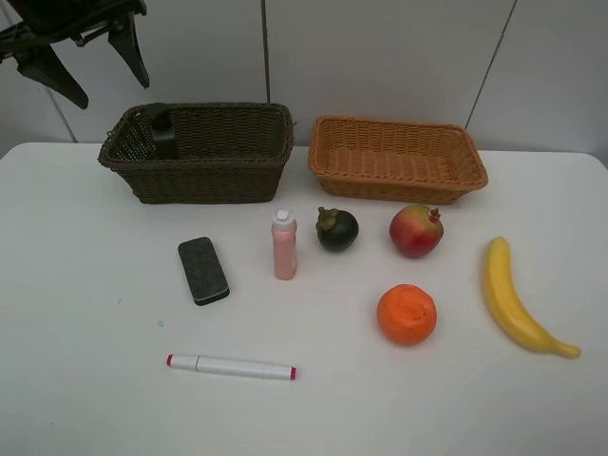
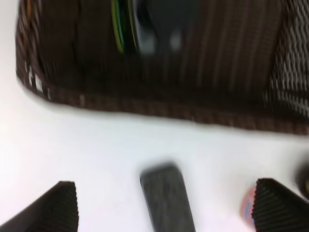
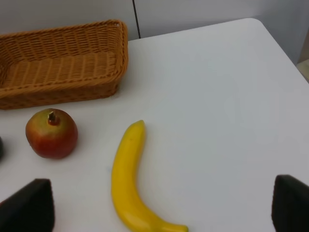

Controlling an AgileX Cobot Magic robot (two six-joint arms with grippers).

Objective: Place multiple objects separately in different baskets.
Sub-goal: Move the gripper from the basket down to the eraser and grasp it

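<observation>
Hovering open, L gripper (image 1: 112,87) raised apart from dark bottle (image 1: 163,133) in dk basket (image 1: 209,176).

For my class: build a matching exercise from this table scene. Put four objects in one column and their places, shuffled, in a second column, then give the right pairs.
Objects:
1. dark bottle
2. marker
3. banana
4. mangosteen

Places:
A. far right of the table, beyond the orange
B. inside the dark brown basket
C. between the pink bottle and the red fruit
D. closest to the table's near edge

Pairs: 1-B, 2-D, 3-A, 4-C
</observation>
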